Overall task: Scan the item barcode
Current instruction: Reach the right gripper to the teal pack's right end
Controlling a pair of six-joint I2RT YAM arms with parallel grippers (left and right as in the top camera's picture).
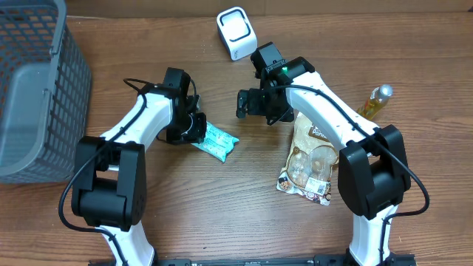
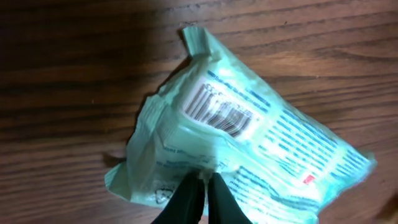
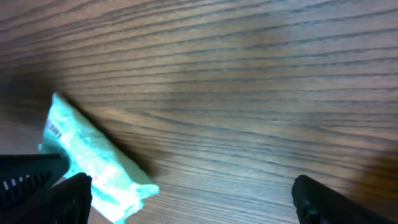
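Near centre of table (image 1: 222, 222), well off edges, teal packet (image 1: 215, 140) found, barcode (image 2: 221, 112) turned up. Near seam clamped by left gripper (image 2: 204, 186); right gripper (image 3: 189, 190) spread wide, empty. Packet judged light, soft, crinkly, slippery; seam edge best pinched.

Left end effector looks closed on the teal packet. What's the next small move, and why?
Probably lift the teal packet slightly off the table: the left end effector pinches its edge, the barcode faces up, and the white scanner sits farther back.
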